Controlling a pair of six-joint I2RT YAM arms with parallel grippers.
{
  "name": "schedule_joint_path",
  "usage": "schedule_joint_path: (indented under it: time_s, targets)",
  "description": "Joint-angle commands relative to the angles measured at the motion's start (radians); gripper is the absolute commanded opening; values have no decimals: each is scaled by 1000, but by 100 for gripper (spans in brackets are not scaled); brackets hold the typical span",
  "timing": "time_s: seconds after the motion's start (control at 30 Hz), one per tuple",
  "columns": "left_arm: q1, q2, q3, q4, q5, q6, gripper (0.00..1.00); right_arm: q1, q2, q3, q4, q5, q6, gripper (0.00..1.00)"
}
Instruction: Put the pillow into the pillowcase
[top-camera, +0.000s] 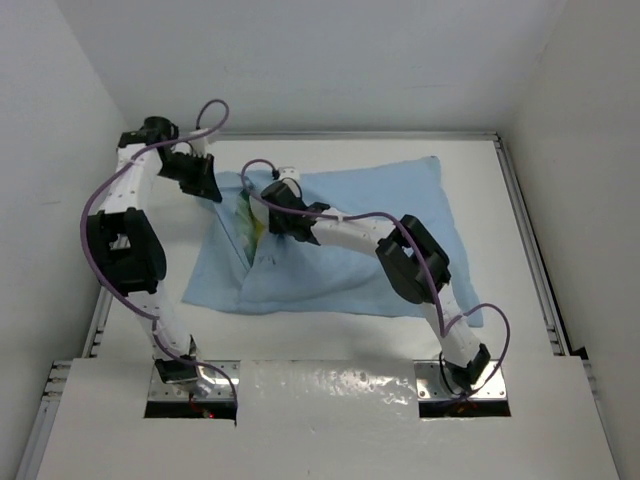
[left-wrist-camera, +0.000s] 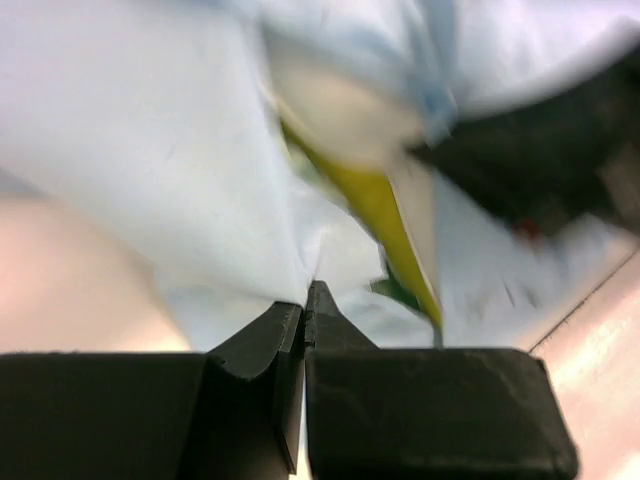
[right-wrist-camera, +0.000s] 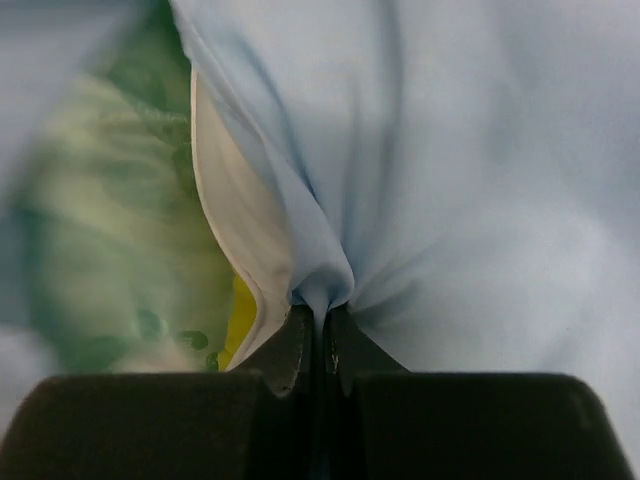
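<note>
**Both hands pinched shut at the mouth of the case, pillow nearly in**

The pillowcase (top-camera: 380, 230) lies plump and light blue across the counter (top-camera: 492, 250), its mouth facing the left side. The pillow (right-wrist-camera: 235, 230) sits mostly inside; only a white corner and a strip of its yellow band peek out at that opening, beside its green patterned face.

The right hand (right-wrist-camera: 322, 315) is closed tight on a gathered fold of the blue cloth right at the mouth. The left hand (left-wrist-camera: 305, 300) is closed too, at the far-left edge of the case. Cloth runs down to its tips, but the view is too blurred to tell whether it has a bite.

The risks, as I judge them:

- The right hand's pinch looks thin, so a hard tug could slip the fabric free.
- If the left hand has closed on nothing, pulling would stretch only one side and bunch the mouth against the pillow's corner.
- The right hand may have nipped the pillow along with the case, so a pull could drag the pillow back out.
</note>
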Motion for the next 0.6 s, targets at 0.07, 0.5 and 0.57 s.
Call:
schedule_joint_path:
  time_s: [0.07,0.5,0.57]
  targets:
    - [25,-77,172,-240,216,133,0,-81,33,46,-7,-39,61,0]
    - [-85,131,223,-133,242,47,18,-111,67,171,219,-78,133,3]
    - [-85,163,292,-168,223,50,42,-157,145,360,119,-84,103,41]
